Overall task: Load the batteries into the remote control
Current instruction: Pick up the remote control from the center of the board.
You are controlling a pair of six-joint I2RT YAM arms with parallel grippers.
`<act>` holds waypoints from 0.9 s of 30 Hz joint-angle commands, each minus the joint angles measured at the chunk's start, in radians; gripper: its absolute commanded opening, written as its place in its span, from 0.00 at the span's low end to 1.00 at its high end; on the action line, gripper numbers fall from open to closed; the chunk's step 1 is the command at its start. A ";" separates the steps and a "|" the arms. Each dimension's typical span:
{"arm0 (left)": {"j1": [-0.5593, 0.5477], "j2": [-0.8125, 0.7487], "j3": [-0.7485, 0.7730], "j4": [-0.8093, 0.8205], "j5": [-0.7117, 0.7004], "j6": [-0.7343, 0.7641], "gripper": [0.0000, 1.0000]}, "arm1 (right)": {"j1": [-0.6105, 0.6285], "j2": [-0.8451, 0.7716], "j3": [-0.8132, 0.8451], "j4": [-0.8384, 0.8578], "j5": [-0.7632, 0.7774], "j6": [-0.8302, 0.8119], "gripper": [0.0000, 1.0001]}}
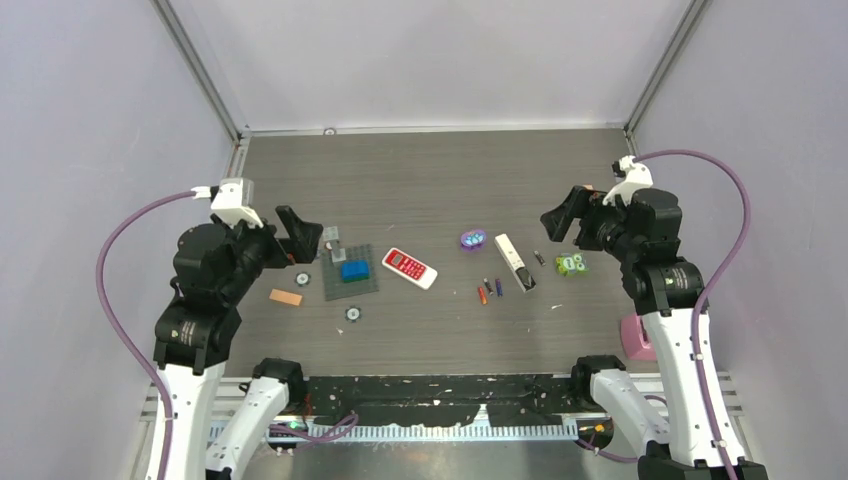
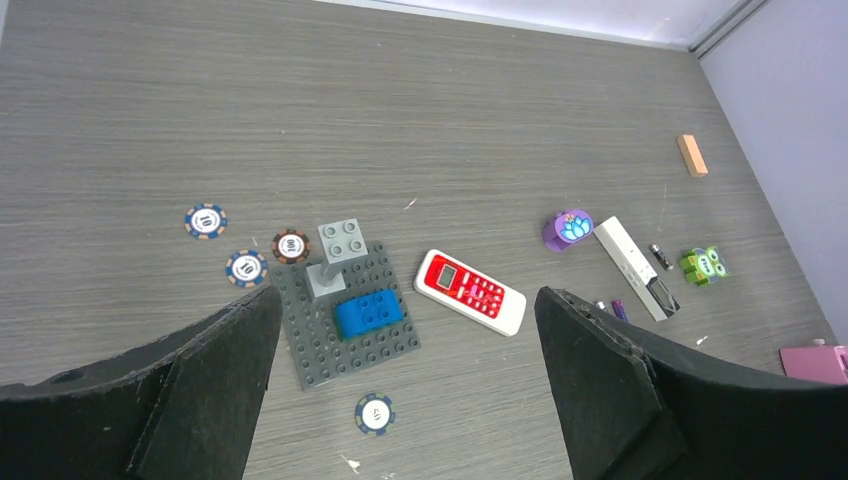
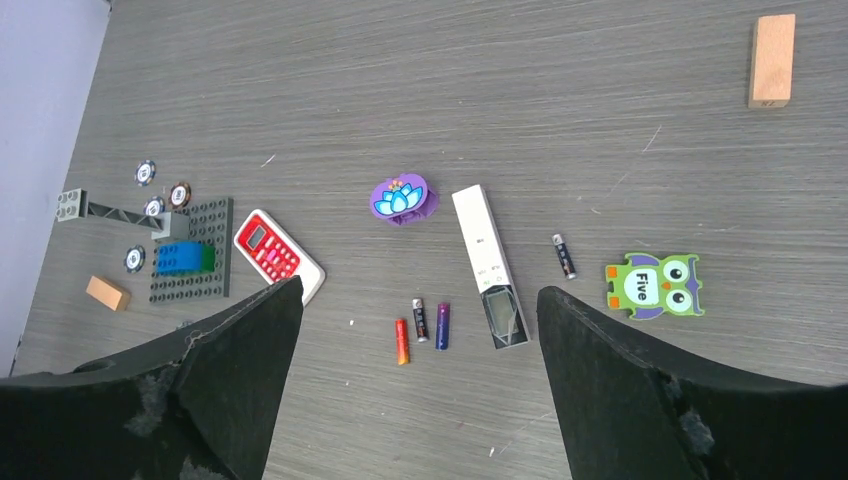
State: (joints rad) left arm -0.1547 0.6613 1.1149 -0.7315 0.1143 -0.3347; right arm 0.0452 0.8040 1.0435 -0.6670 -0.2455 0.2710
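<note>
Zero loaded yet, pre-grasp stage. Seeing batteries [image 3: 442, 325] on bench at lower centre, just right of remote control [image 3: 483, 245]. Left tool [image 1: 305, 238] and right tool [image 1: 562, 218] spread, empty. Next: probably lower right tool onto one cell.

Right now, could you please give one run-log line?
left gripper: open, empty | right gripper: open, empty | batteries: loose on table | remote control: untouched

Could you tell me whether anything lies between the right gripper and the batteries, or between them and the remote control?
A white box lies between the right gripper and the batteries. The open right gripper hangs above the table, and only bare table separates the batteries from the remote control. The purple flower piece lies off its far end.
</note>
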 commanded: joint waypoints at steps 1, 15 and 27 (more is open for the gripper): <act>0.006 -0.037 -0.028 0.075 0.022 -0.023 1.00 | -0.002 -0.001 -0.014 0.017 -0.012 0.019 0.92; 0.006 -0.215 -0.176 0.072 0.209 -0.049 0.99 | 0.011 -0.100 -0.120 0.054 -0.276 0.063 0.95; 0.005 -0.239 -0.296 0.050 0.375 -0.181 0.99 | 0.395 -0.027 -0.264 0.224 0.070 0.097 0.94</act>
State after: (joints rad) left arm -0.1547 0.4320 0.8253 -0.7013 0.4343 -0.4549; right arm 0.3222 0.7246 0.8043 -0.5686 -0.3595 0.3500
